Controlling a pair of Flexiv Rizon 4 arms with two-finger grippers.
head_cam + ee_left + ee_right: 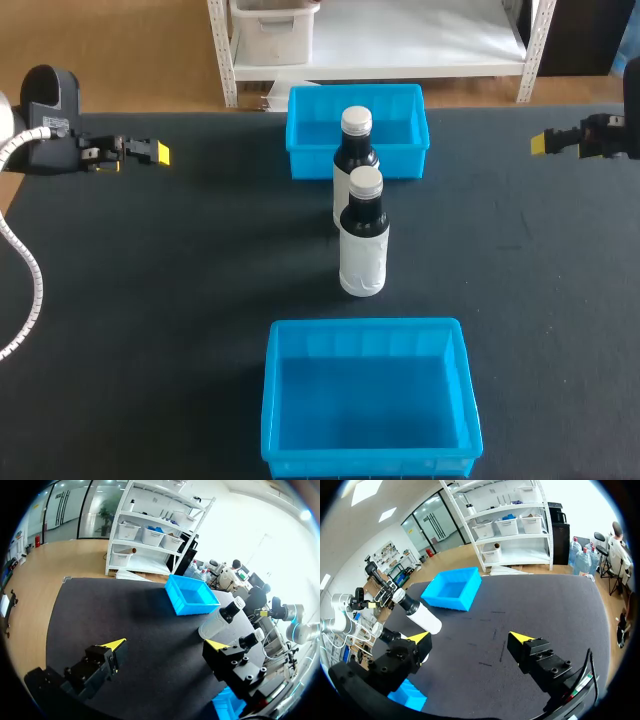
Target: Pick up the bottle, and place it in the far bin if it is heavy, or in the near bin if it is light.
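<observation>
Two dark bottles with white caps and pale labels stand upright in the middle of the black table (pixel 170 290). The nearer bottle (pixel 363 250) is just in front of the farther bottle (pixel 352 155), which stands close before the front wall of the far bin (pixel 400 125); whether it touches that wall cannot be told. The near bin (pixel 365 400), the same bright blue, sits apart from the nearer bottle on the robot's side.

No bottle lies in either bin, and the job looks not yet begun. Neither bottle is lifted or gripped, so the pick, the judging of its weight and the drop into the proper bin are all left to do.

The left gripper (pixel 157 152) hangs well off to the left of the bottles and the right gripper (pixel 545 143) well off to the right, each pointing inward above the table. The wrist views show both pairs of yellow-tipped fingers spread wide, with nothing between them and touching nothing.
</observation>
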